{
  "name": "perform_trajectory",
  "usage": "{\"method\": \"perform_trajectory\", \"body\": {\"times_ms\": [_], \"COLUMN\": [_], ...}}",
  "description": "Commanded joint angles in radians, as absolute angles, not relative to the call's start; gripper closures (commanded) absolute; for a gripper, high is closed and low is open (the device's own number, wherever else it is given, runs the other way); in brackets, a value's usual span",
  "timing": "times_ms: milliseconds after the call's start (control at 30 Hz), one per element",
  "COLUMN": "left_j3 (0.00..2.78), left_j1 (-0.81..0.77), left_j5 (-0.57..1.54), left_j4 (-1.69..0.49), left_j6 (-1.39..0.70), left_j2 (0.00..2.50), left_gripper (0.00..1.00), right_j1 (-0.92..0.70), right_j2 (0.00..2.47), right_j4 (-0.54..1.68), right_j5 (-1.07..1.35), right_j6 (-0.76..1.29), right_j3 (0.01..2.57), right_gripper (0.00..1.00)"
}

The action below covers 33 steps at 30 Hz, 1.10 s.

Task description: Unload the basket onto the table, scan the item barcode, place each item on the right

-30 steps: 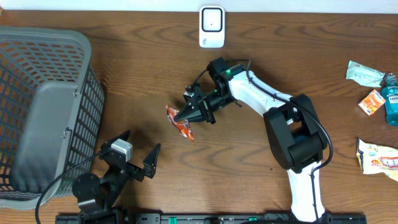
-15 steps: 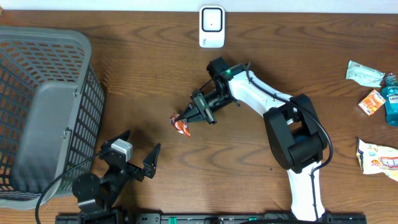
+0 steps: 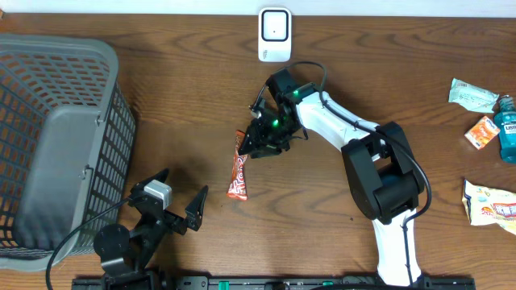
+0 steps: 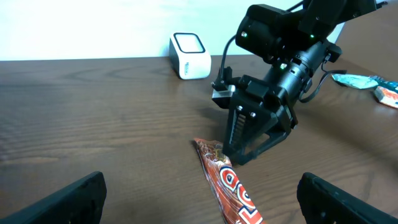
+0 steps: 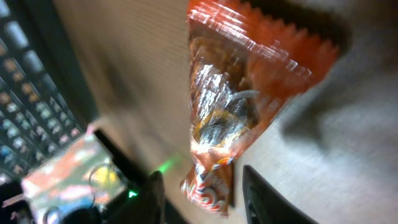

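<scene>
Orange snack packet (image 3: pixel 239 169) dropped flat on table; right gripper (image 3: pixel 252 148) parted.

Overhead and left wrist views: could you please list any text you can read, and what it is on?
Snack wrapper: white letters, slanted and cut off, unreadable.
Blue bottle: label too small to read.
White packet: red print, too small.
Scanner: small dark lettering on its side, unreadable.

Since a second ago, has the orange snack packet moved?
Yes. The orange snack packet was bunched at the right fingers and now lies stretched out lengthwise. Its lower end reaches farther from the white scanner.
</scene>
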State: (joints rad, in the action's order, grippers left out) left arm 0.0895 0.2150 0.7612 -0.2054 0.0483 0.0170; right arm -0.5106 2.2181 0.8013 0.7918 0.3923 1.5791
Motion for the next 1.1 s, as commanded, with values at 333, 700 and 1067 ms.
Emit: {"method": "perform_trajectory", "body": {"times_ms": [333, 700, 1067], "left_j3": [0.073, 0.073, 0.073], "left_j1": [0.217, 0.217, 0.217], "left_j5": [0.775, 0.775, 0.775], "left_j4": [-0.228, -0.228, -0.228], "left_j6": [0.043, 0.043, 0.043], "left_j2": [0.012, 0.012, 0.012], "left_gripper": [0.02, 0.02, 0.02], "right_j1": [-0.616, -0.748, -0.740], "right_j2": [2.212, 2.260, 2.359], "right_j4": [0.820, 0.780, 0.736], "right_j5": [0.326, 0.040, 0.250], "right_j6": [0.466, 0.698, 0.445], "right_j3": [1.657, 1.655, 1.660], "right_gripper": [0.08, 0.45, 0.99]}}
